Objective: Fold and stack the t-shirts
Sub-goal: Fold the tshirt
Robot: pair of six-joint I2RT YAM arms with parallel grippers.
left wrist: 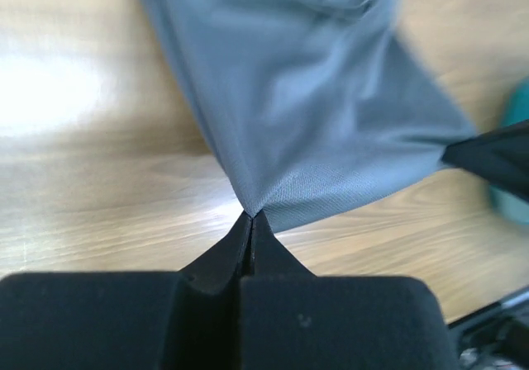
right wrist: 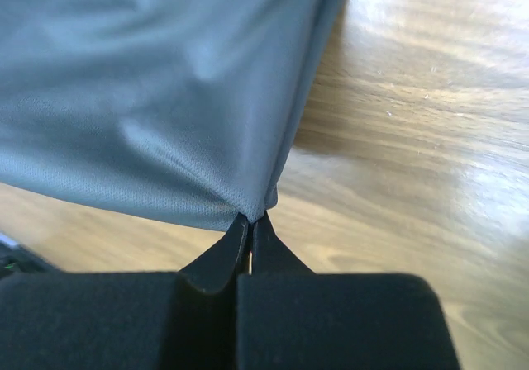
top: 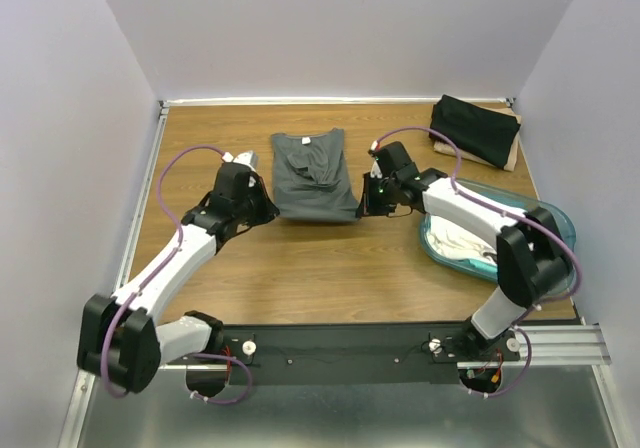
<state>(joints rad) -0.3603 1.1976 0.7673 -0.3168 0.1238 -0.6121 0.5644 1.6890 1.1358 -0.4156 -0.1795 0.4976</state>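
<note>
Dark grey t-shirt [top: 312, 176] is laid partly folded at the far middle of the wooden surface [top: 300, 268]. Its near left corner is pinched by the closed left hand [left wrist: 250, 220], and its near right corner by the closed right hand [right wrist: 253, 220]. Black t-shirt [top: 478, 128] is seen far right, white t-shirts [top: 455, 240] in the teal tub [top: 555, 223].

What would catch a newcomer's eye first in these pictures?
The dark grey t-shirt lies at the middle of the table, its two near corners pinched by the left gripper and the right gripper. Next come the folded black t-shirt at the far right corner and, nearer, the teal tub holding white fabric.
</note>
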